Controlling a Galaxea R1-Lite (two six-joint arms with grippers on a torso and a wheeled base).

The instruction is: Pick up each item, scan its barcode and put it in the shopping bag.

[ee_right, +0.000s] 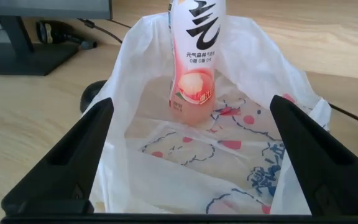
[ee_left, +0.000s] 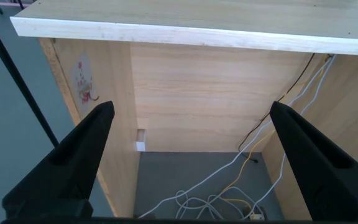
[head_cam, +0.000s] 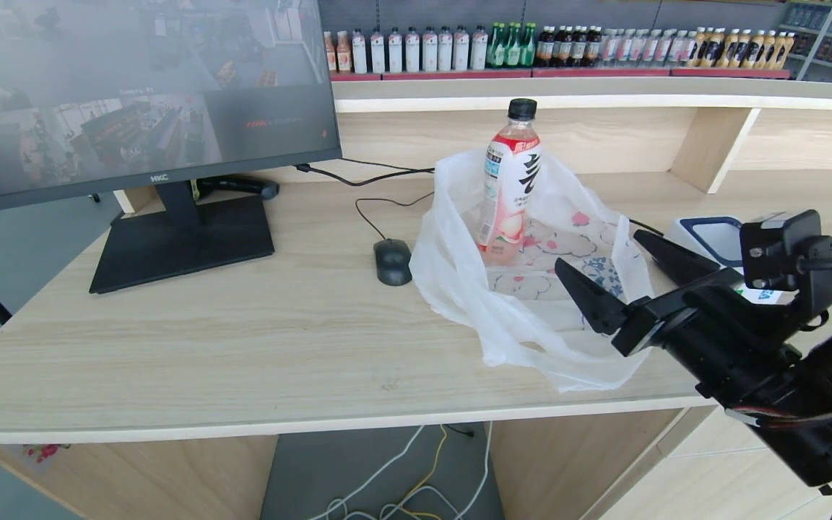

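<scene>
I see pale matt wood-grain counter point(head_cam: 243, 347) | thin translucent white plastic shopping bag point(head_cam: 459, 289) | glossy clear plastic bottle point(head_cam: 508, 188) | matt black fingers point(head_cam: 589, 292)

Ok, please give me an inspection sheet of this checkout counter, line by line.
Surface: light wooden counter, level.
Job's things: bottle stands upright inside the open white bag.
Clutter: monitor, mouse, white-and-blue device partly hidden by the right arm.
Grippers: right gripper open, empty, over the bag's near edge; left gripper open, empty, above counter height.
Cables: mouse cable on the counter; loose cables on the floor below.
Surroundings: shelf of drinks behind.
</scene>
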